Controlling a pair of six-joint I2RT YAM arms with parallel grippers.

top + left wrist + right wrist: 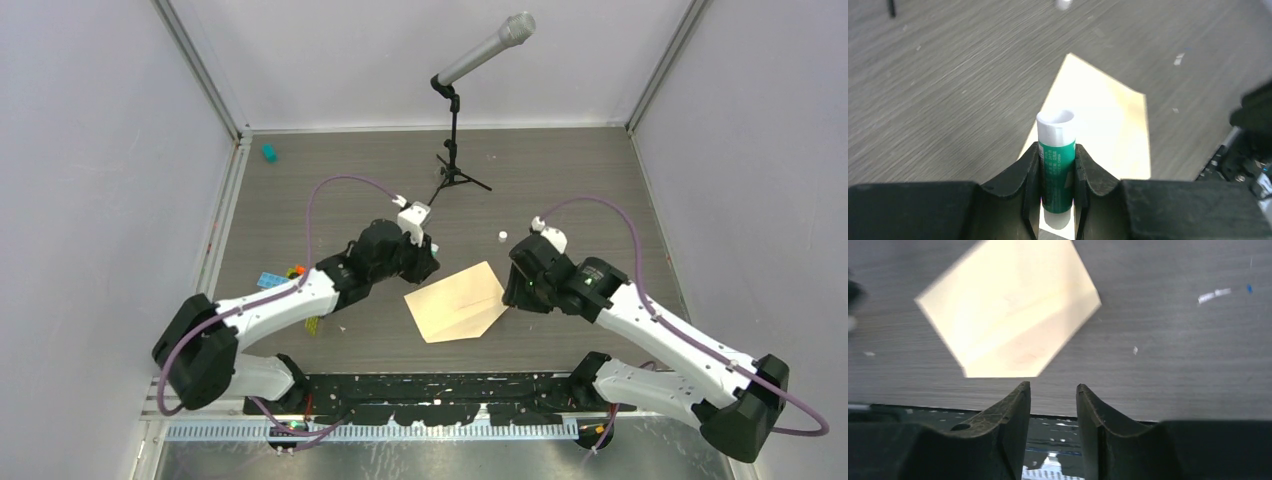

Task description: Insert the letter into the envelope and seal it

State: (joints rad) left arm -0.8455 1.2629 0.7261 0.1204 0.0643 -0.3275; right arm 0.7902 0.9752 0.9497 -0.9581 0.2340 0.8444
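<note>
**Two arms, one envelope between them**

One grey wood-grain table (560,180) fills your workspace. Pale walls (100,150) close it in on three sides, with metal posts in the far corners.

Count the things: one envelope (460,302), one glue stick (1056,170), one microphone (487,48) on one tripod stand (455,150), one small white cap (501,237), one teal piece (269,153), and three coloured bits (268,281) beside the left arm.

The envelope lies flat near the middle of the table, turned at an angle, with a pointed end facing right. It sits between your two grippers and neither touches it. You cannot make out the letter as a separate sheet in any view.

Your left gripper (1057,147) is above the envelope's left end, its jaws pinching the glue stick by its green body. The stick's white open end points away from the wrist.

Your right gripper (1053,386) is just off the envelope's right end. Its jaws are spread with nothing between them.

The microphone stands at the far middle, well apart from the envelope. The cap is near the right gripper, and the teal piece is at the far left edge.
</note>
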